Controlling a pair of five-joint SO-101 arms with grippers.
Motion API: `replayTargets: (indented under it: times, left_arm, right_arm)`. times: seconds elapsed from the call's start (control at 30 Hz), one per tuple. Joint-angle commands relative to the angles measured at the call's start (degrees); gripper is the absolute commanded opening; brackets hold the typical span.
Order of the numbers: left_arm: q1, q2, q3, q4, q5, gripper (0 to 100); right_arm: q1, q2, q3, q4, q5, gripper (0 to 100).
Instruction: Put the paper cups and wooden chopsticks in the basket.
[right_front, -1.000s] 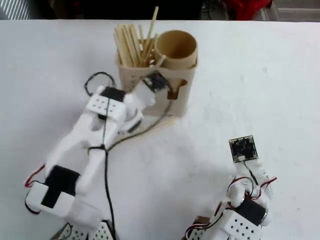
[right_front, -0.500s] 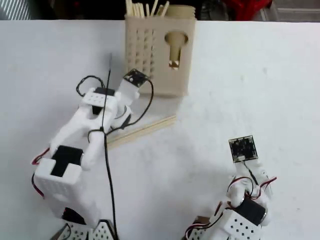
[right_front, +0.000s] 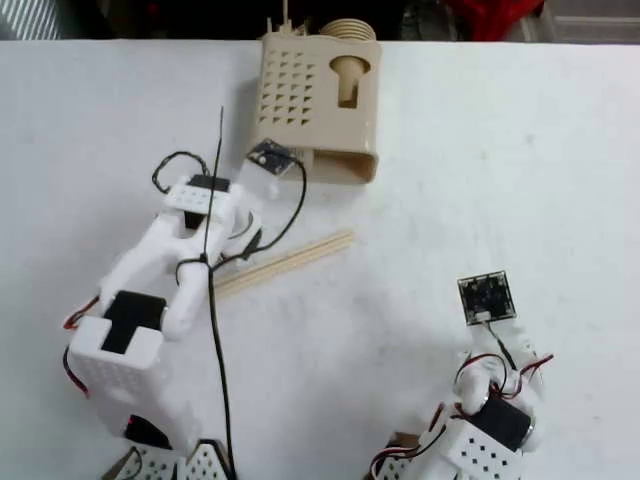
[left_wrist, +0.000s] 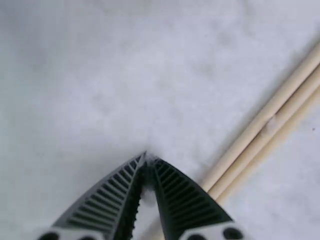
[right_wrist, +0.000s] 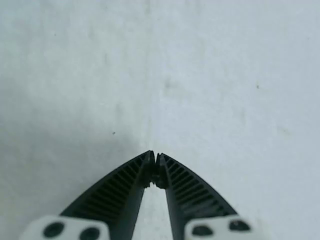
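basket: a second ago it stood mouth-up. Now it is tipped over, perforated side up, mouth facing the far edge of the worktop.
paper cups: rims poke out of the basket mouth at the far edge.
loose chopsticks: flat on the worktop, not yet in the basket.
left pincer: has drawn back from the basket. Tips closed on nothing, just beside the loose chopsticks.
right pincer: unmoved, closed, empty.
meaning: a setback, probably. The contents could spill and the basket needs righting.
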Motion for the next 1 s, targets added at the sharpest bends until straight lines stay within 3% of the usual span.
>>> replayTargets:
  times: [0.0, 0.97]
  left_arm:
    - [-0.2, -0.4, -0.9, 0.5, 0.7, 2]
    - [-0.7, -0.4, -0.8, -0.3, 0.8, 2]
  right_arm:
    - [0.0, -0.5, 0.5, -0.4, 0.5, 1.8]
    - [0.0, -0.5, 0.5, -0.4, 0.5, 1.8]
